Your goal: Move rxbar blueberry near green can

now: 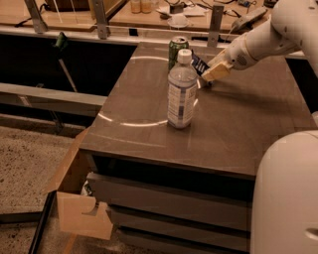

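Note:
The green can (176, 49) stands at the far edge of the brown table top (238, 124), partly hidden behind the clear water bottle (181, 92). The dark navy rxbar blueberry (198, 63) is being let go by my gripper (207, 74), tilted, just right of the can and low over the table. The gripper's pale fingers (214, 72) are opening around the bar. My white arm (263, 42) reaches in from the upper right.
The water bottle with a white cap stands mid-table in front of the can. A cardboard box (79, 208) sits on the floor at the left of the drawer unit. My white base (285, 198) fills the lower right. Benches with clutter (174, 15) lie behind.

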`<state>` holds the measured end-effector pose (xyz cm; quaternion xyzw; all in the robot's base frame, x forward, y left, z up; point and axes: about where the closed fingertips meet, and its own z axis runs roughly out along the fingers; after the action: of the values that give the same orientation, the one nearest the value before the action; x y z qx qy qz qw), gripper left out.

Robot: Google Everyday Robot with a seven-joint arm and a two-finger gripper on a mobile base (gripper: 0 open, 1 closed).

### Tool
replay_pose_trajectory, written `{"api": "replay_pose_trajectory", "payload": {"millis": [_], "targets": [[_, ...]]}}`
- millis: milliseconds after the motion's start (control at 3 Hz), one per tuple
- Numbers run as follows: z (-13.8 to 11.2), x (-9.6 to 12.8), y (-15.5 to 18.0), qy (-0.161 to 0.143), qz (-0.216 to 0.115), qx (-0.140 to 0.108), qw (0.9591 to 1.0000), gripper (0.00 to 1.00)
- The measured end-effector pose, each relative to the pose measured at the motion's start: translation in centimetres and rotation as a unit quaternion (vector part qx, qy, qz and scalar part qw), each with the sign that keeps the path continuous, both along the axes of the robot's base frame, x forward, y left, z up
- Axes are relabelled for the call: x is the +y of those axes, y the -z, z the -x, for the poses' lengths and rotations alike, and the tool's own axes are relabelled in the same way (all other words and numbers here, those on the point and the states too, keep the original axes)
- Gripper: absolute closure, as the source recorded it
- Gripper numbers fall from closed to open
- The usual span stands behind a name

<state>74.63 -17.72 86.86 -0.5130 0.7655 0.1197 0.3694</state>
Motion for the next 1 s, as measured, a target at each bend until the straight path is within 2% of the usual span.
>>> {"api": "replay_pose_trajectory", "payload": {"millis": [333, 667, 1000], "targets": [[-0.17, -0.30, 0.63, 0.009, 0.010, 0.008, 0.9999, 0.39], [-0.14, -0.75, 1.19, 0.015, 0.021, 0.012, 0.9996, 0.07], [-0.09, -0.88, 1.19, 0.014, 0.024, 0.009, 0.9996, 0.00]]}}
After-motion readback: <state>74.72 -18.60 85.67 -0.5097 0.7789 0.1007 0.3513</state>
